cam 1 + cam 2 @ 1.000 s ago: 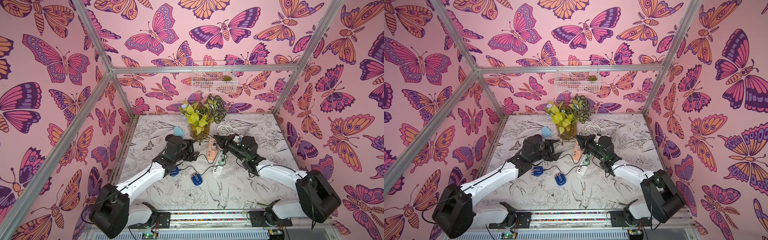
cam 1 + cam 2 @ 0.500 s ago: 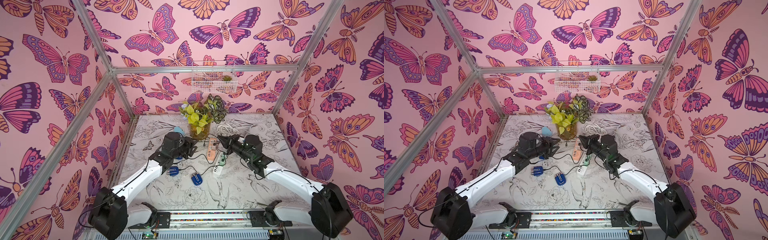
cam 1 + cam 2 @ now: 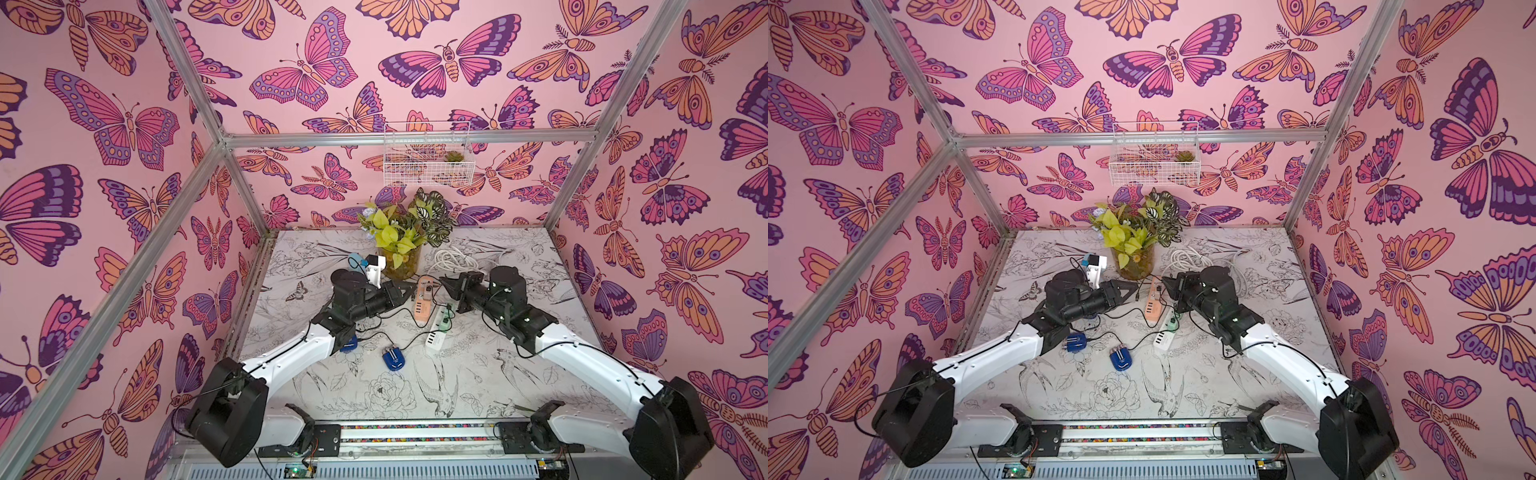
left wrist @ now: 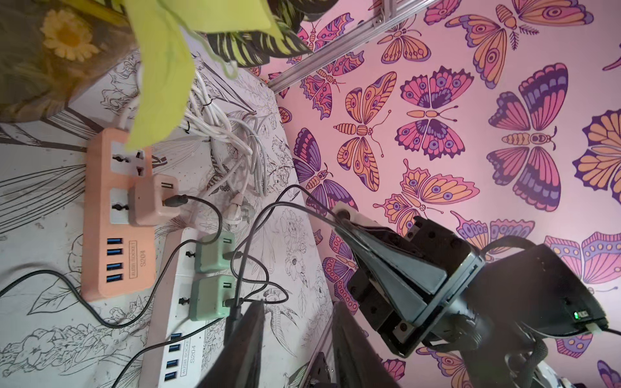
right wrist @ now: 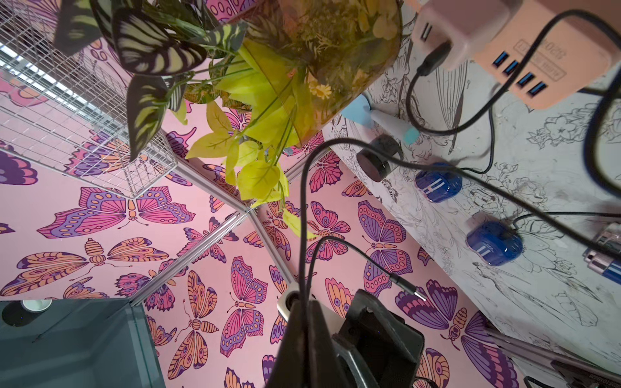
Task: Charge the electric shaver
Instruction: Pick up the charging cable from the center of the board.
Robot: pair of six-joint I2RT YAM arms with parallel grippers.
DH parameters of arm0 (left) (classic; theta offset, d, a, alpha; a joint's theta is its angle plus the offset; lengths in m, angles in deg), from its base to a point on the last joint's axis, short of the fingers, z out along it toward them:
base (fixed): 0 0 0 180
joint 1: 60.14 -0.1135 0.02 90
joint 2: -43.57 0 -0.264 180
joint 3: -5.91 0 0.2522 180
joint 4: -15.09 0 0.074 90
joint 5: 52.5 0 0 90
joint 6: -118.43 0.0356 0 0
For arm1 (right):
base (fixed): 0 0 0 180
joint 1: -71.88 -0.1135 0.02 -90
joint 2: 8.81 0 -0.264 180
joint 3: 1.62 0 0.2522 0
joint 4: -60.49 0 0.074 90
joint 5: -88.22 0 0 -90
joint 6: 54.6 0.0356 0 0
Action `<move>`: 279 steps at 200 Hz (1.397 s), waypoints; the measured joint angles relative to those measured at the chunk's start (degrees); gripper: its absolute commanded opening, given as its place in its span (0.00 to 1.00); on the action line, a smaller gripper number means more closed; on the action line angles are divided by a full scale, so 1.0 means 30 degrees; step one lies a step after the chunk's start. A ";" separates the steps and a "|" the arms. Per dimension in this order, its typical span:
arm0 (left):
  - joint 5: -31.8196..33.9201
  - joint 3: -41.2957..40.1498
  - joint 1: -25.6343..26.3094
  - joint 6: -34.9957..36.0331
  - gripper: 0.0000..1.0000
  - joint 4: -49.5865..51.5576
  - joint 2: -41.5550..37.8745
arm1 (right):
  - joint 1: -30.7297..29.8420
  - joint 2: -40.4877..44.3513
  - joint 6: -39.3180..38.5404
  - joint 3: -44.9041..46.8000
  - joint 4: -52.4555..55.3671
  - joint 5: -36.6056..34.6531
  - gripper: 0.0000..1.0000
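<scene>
- Electric shaver: as far as I can tell, it is the small pale body with a round black head in the right wrist view. It lies on the table near the vase, between a light blue item and a blue device. I cannot make it out in the top views.
- Right gripper: held above the table, jaws pressed together and pinching a black cable. A pale piece shows at its tips; I cannot tell what it is.
- Free plug: the loose end of that cable hangs in the air, plugged into nothing.
- Left gripper: fingers spread, with nothing in the gap between them. The plug hangs just beside the outer edge of one finger; I cannot tell whether they touch.
- In both top views the two grippers point at each other over the pink power strip, tips apart.
- White power strip: lies just beside the pink one and carries two green chargers, each with a black lead.
- Second blue device: on the table, with a lead attached.
</scene>
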 measured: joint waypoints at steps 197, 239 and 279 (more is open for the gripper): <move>0.0452 -0.0474 0.0597 0.2004 0.25 0.0474 0.0867 | 0.0109 0.1035 0.0087 0.0000 -0.0022 -0.0350 0.00; 0.0619 -0.0189 0.0597 0.1479 0.17 -0.0044 0.1195 | 0.0109 0.1260 0.0087 0.0000 -0.0022 -0.0372 0.00; 0.0729 -0.0007 0.0597 0.1166 0.04 -0.0408 0.1195 | 0.0109 0.1413 0.0087 0.0007 -0.0015 -0.0423 0.00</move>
